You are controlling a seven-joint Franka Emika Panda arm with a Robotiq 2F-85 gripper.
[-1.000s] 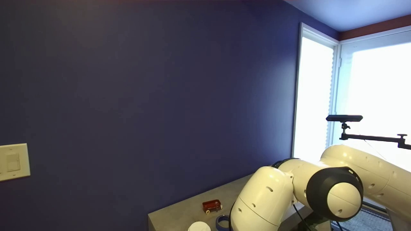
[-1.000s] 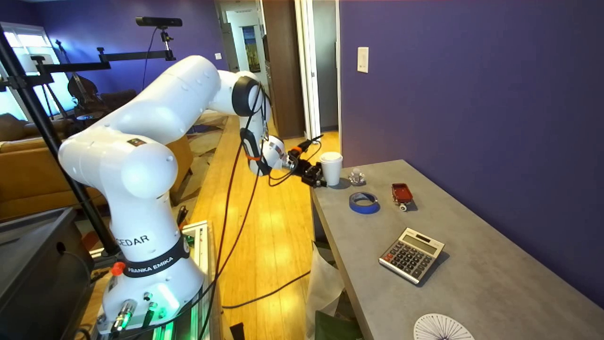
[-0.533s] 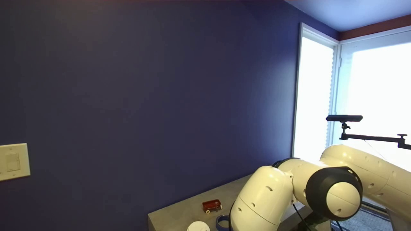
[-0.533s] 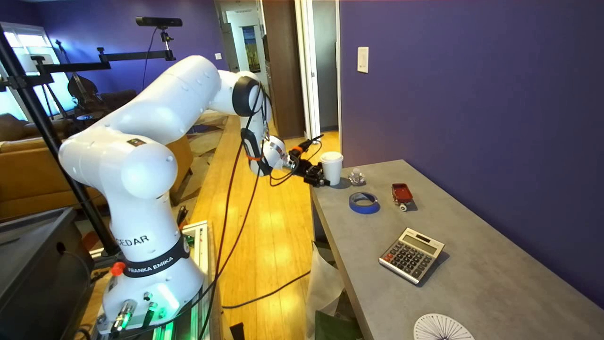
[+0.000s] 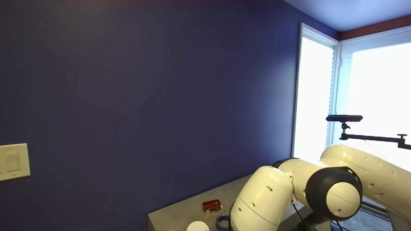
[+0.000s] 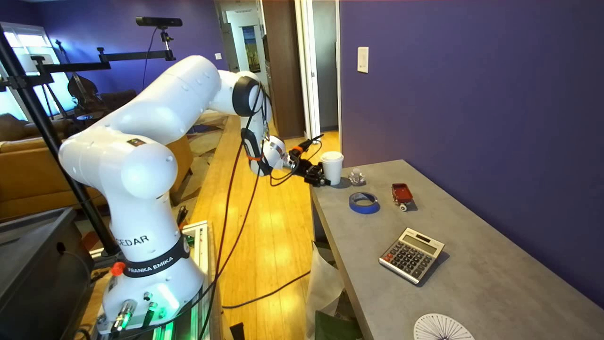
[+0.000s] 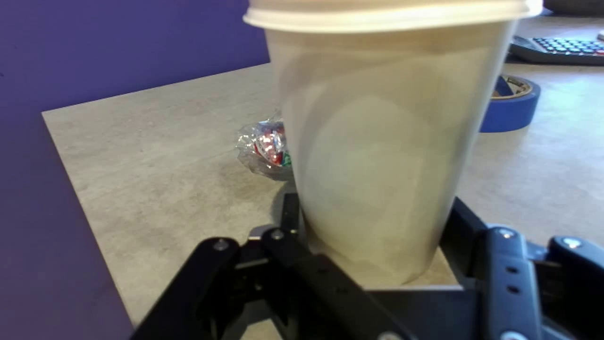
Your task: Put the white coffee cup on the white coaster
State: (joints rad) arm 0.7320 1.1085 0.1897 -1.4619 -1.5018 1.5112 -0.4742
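Observation:
The white coffee cup (image 6: 332, 169) is a tall, lidded paper cup standing upright near the far end of the grey table. Its lid (image 5: 197, 226) just shows at the bottom of an exterior view. In the wrist view the cup (image 7: 377, 141) fills the middle, between the black fingers (image 7: 465, 226) of my gripper (image 7: 373, 203). A pad lies at each side of its lower part, and the jaws are still closing on it. The white coaster (image 6: 442, 328), a flat disc with dark radial lines, lies at the table's near end, partly cut off by the frame.
Close beside the cup sits a small clear dish (image 7: 264, 148) with red and green bits. A blue tape roll (image 6: 364, 208), a red toy wagon (image 6: 402, 192) and a calculator (image 6: 412, 255) lie between cup and coaster. A purple wall (image 6: 472, 118) borders the table (image 6: 495, 264).
The fingers have closed in on the cup's sides. The cup has shifted very slightly, a little rightward in an exterior view, while the arm has hardly moved.

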